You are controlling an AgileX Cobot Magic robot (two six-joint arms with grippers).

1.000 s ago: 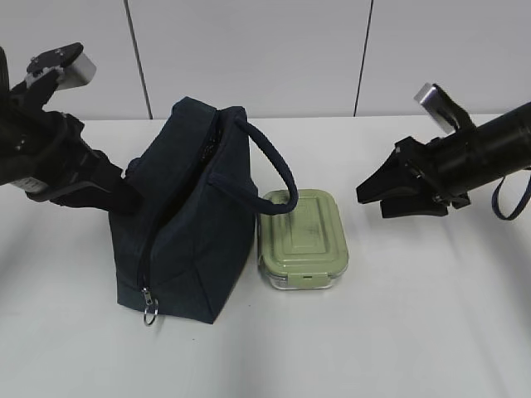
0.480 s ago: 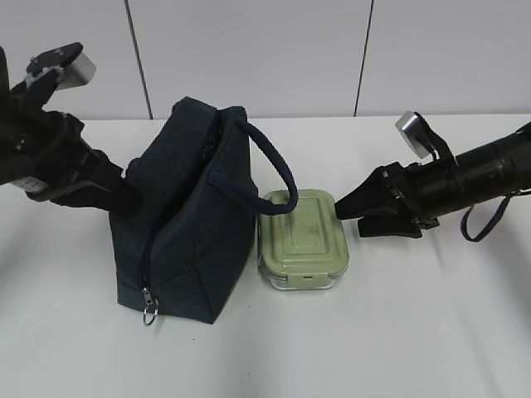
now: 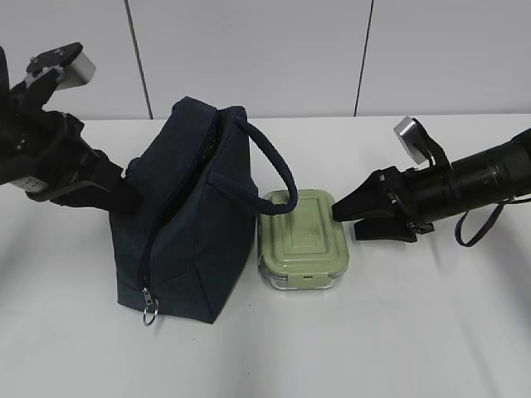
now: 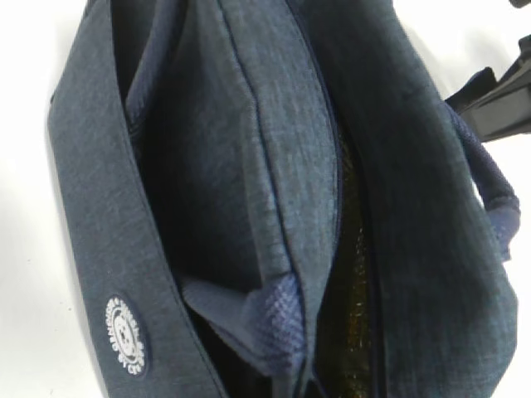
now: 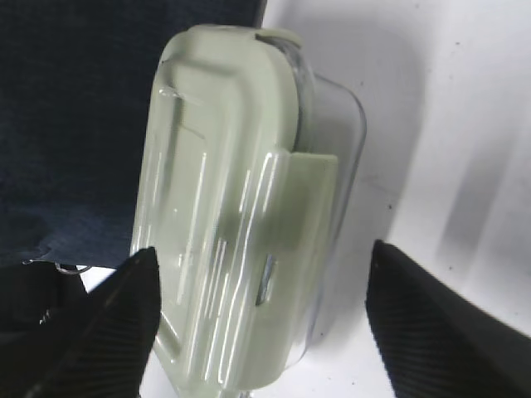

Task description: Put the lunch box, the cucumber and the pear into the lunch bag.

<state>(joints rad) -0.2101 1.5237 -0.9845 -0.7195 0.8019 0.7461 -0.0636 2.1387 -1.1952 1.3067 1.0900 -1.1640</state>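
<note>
1 lunch bag [image 3: 187,215] | 1 lunch box [image 3: 301,238] | right jaws spread | left shut

Light: bright, even | Shadows: soft on your table [image 3: 415,332] | Wrist views: mostly sharp | Glare: streaks on lunch box [image 5: 232,224] lid

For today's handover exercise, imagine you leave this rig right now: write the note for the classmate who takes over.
Left hand: tip against the lunch bag on its left flank; shut.
Right hand: open, jaws straddling the right end of the lunch box, not closed on it.
Bag stands on the table, zipper open at the top; box sits on the table touching the bag's right side.
Cucumber and pear are not visible outside the bag; the inside is too dark to check.
Left: grip the box, lift it into the bag, confirm the cucumber and pear.
</note>
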